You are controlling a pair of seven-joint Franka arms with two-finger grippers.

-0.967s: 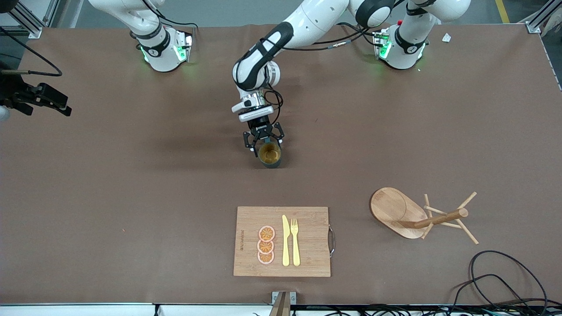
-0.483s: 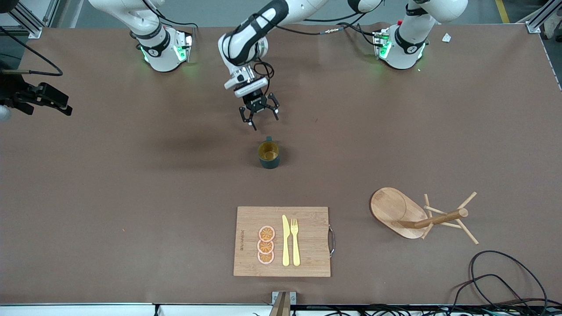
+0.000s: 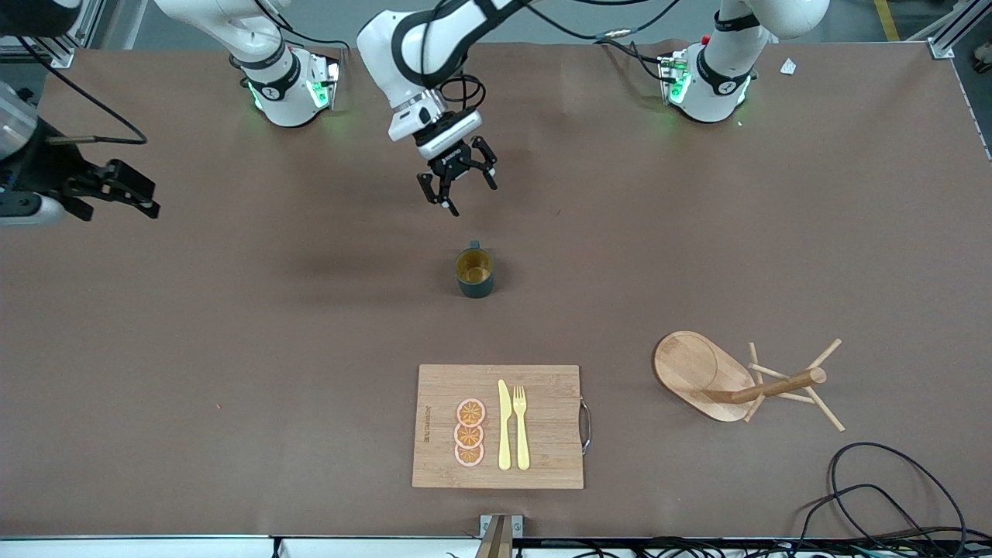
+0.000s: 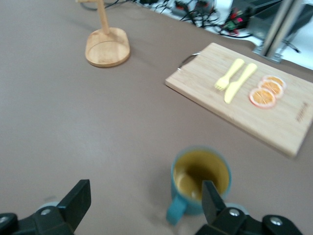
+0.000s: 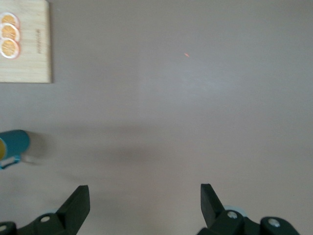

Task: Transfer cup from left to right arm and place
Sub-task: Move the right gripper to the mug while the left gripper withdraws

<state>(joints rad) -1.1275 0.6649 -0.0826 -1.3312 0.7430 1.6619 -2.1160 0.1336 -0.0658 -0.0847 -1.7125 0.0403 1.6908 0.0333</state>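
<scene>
- Left gripper (image 3: 457,184): I see fingers spread, empty, over bare table.
- Cup (image 3: 473,272): upright on table, apart from it, nearer the front camera.
- Right gripper (image 3: 128,194): fingers apart, at the right arm's end.

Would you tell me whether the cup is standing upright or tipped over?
Upright: the cup stands on the table, its round mouth facing up and amber inside showing, free of the open left claw.

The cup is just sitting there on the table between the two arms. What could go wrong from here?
The cup stands upright and alone on the table, free of both open grippers. The right gripper, over its own end of the table, must cross bare table to reach it; a misjudged approach might knock it over. The left gripper hangs above the table close by, so the arms could crowd each other.
</scene>
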